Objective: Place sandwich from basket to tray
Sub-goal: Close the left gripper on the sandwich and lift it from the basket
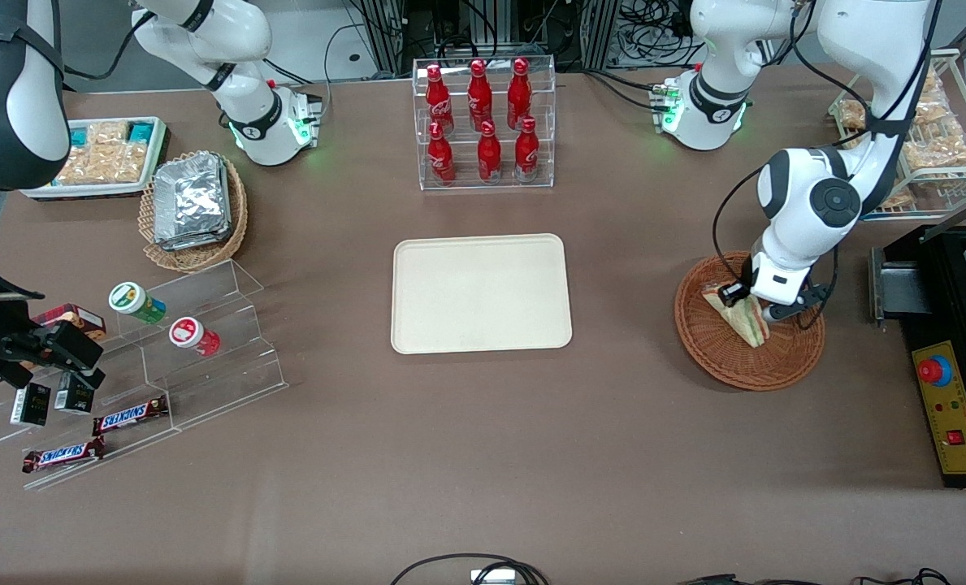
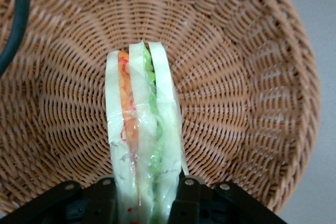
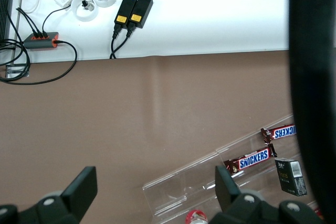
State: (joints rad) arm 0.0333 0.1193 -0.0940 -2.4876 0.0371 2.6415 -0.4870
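The sandwich [image 1: 738, 317], a wrapped white-bread wedge with green, orange and red filling stripes, is in the round reddish-brown wicker basket [image 1: 718, 357] toward the working arm's end of the table. My left gripper [image 1: 749, 306] is down in the basket and shut on the sandwich. In the left wrist view the sandwich [image 2: 142, 129] stands on edge between my fingers [image 2: 185, 198], with the basket's weave [image 2: 247, 87] all round it. The cream-beige tray [image 1: 481, 292] lies flat in the middle of the table, bare, well apart from the basket.
A clear rack of red bottles [image 1: 484, 122] stands farther from the front camera than the tray. A black appliance with a red button [image 1: 950, 390] is beside the basket. A tan basket of foil packets [image 1: 192, 207] and clear snack steps [image 1: 166, 357] lie toward the parked arm's end.
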